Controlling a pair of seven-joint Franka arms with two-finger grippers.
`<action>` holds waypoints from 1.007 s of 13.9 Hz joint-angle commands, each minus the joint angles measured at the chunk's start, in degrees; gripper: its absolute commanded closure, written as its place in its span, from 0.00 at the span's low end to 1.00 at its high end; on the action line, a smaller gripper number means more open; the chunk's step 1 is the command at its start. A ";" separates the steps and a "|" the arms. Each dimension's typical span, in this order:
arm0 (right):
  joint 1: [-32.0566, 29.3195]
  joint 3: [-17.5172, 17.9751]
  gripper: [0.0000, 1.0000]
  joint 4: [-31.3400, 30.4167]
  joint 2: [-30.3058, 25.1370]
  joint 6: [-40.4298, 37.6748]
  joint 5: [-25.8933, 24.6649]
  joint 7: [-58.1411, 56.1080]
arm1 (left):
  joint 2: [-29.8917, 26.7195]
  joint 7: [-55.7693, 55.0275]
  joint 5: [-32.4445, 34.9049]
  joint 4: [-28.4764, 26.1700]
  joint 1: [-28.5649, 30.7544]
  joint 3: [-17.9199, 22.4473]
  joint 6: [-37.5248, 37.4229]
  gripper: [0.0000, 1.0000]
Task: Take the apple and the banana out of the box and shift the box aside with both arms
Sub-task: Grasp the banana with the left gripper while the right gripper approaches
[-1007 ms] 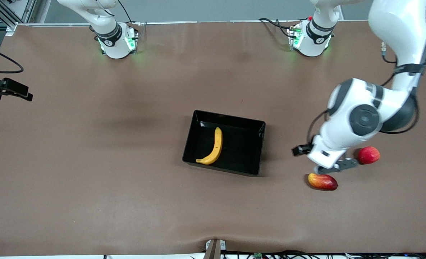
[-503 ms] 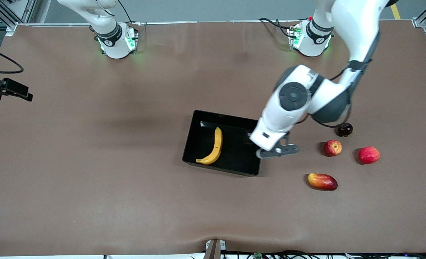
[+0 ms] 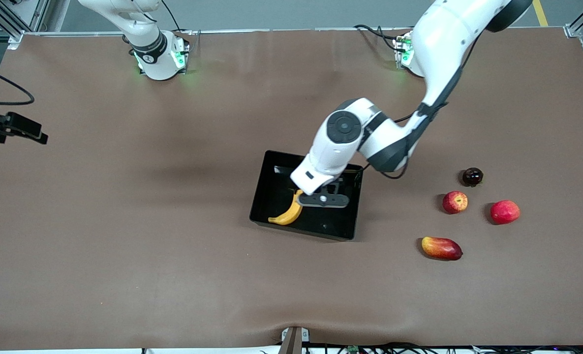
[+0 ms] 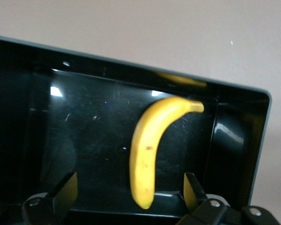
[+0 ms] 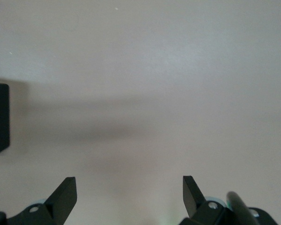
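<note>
5 fruits show in all: 1 banana (image 3: 289,214), 1 apple (image 3: 455,202) with yellow streaks, 1 plain red round fruit (image 3: 505,212), 1 red-yellow mango (image 3: 441,248) and 1 small dark round fruit (image 3: 472,176). 1 black box (image 3: 273,189) sits near the middle of the brown table (image 3: 124,221), and the banana lies inside it, on the floor of the box toward the right arm's end, its curved body partly covered in the front view by the left arm's wrist. The other 4 fruits lie on the table toward the left arm's end, well apart from the box: the dark fruit farthest from the front camera, the apple just nearer, the plain red fruit beside the apple, and the mango nearest to the camera.

2 arms are present. The left claw (image 3: 323,200) hangs over the box, above the banana; its 2 fingers (image 4: 61,194) are spread wide with nothing between them, and the left wrist view looks down on the banana (image 4: 152,145) within the glossy walls of the box (image 4: 257,136). The right arm has begun to move; the right claw (image 5: 129,194) is likewise released, its 2 fingers wide apart over bare table, holding nothing.
</note>
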 commanded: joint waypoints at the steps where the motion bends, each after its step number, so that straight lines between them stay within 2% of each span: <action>1: -0.43 0.19 0.00 0.80 2.84 1.66 1.95 -0.55 | 4.31 -0.61 1.44 4.51 -3.15 1.87 1.43 0.00; 4: -0.08 0.28 0.00 0.63 6.08 2.54 2.04 -0.55 | 7.47 0.27 1.78 4.78 -4.64 2.74 5.64 0.00; 8: 1.33 0.55 0.00 0.80 10.48 2.89 5.46 -0.55 | 9.94 0.18 1.96 4.86 -12.10 10.20 8.47 0.00; 11: 2.65 0.46 0.00 0.45 11.89 4.04 6.79 -0.55 | 11.96 0.71 2.14 5.57 -13.44 10.74 8.47 0.00; 12: 2.91 0.46 0.00 0.28 12.07 4.04 6.79 -0.55 | 12.14 0.88 2.14 5.57 -13.70 10.92 8.47 0.12; 13: 3.00 0.46 0.00 0.01 12.24 3.95 6.79 -0.55 | 12.41 2.36 2.14 5.48 -13.70 11.18 8.47 0.34; 14: 3.00 0.55 0.00 -0.95 12.51 4.04 6.87 -0.55 | 12.49 4.81 2.23 5.57 -13.79 11.27 8.47 0.65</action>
